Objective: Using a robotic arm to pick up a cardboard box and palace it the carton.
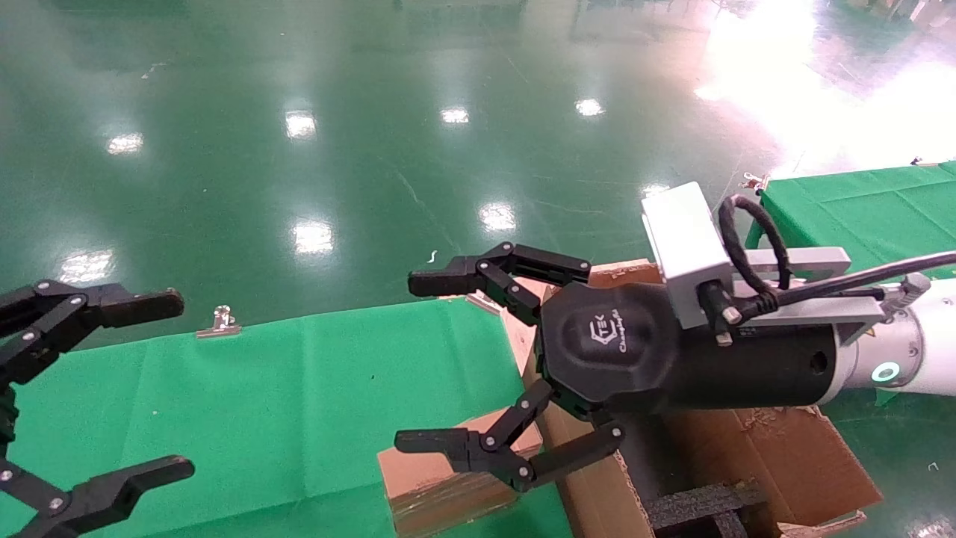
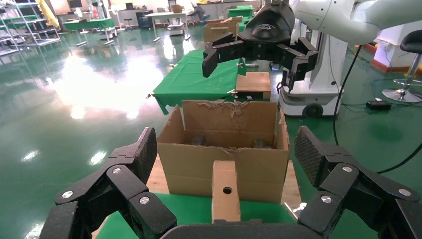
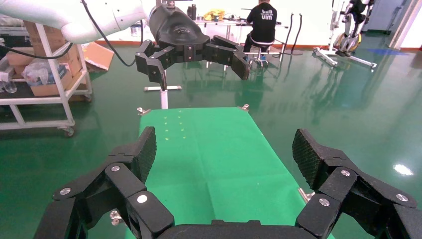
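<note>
Small flat brown taped cardboard box (image 1: pixel 441 478) is standing on the green-clothed table (image 1: pixel 261 388), touching the left wall of the large brown corrugated carton (image 1: pixel 777 456) at right.

Left gripper (image 1: pixel 112 388) cut off by head view's left edge; its arm not seen. Right robotic arm (image 1: pixel 919 359) cut at right edge past teal ring. Cardboard box (image 1: pixel 441 478) partly covered by right gripper (image 1: pixel 448 362) finger, lower end cut by bottom edge. Carton (image 1: pixel 784 456) largely hidden behind black wrist; foam inserts (image 1: pixel 702 508) cut at bottom. Carton interior in left wrist view shows two small grey objects.
</note>
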Controlling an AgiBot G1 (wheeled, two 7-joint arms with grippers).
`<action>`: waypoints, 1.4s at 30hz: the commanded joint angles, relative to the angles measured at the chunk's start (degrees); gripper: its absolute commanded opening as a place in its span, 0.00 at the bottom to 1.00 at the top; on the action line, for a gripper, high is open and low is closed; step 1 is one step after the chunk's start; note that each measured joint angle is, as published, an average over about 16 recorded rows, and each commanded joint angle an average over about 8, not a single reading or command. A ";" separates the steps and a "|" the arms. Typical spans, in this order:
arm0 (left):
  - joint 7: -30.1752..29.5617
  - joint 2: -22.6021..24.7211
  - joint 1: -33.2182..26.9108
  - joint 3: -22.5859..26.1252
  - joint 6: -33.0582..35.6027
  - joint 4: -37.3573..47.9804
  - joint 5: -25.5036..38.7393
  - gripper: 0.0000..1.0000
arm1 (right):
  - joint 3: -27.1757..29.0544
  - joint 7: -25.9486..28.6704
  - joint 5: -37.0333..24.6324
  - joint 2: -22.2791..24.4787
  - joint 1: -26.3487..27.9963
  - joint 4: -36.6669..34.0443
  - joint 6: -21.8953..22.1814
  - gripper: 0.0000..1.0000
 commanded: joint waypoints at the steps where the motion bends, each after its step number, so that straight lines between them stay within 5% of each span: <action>1: 0.00 0.00 0.00 0.00 0.00 0.00 0.00 1.00 | 0.00 0.00 0.00 0.00 0.00 0.00 0.00 1.00; 14: 0.00 0.00 0.00 0.00 0.00 0.00 0.00 1.00 | 0.00 0.00 0.00 0.00 0.00 0.00 0.00 1.00; 16: 0.00 0.00 0.00 0.00 0.00 0.00 0.00 0.83 | 0.00 0.00 0.00 0.00 0.00 0.00 0.00 1.00; 22: 0.00 0.00 0.00 0.00 0.00 0.00 0.00 0.08 | 0.00 0.00 0.00 0.00 0.00 0.00 0.00 1.00; 23: 0.00 0.00 0.00 0.00 0.00 0.00 0.00 0.02 | 0.03 -0.01 0.01 -0.01 -0.02 0.01 -0.02 1.00; 32: 0.00 0.00 -0.01 0.01 0.00 0.01 0.00 0.00 | -1.57 1.07 -3.43 0.19 1.29 0.38 0.05 1.00; 42: 0.01 0.00 -0.01 0.02 0.00 0.02 -0.01 0.00 | -10.43 5.32 -22.34 -3.22 10.31 1.11 -0.81 1.00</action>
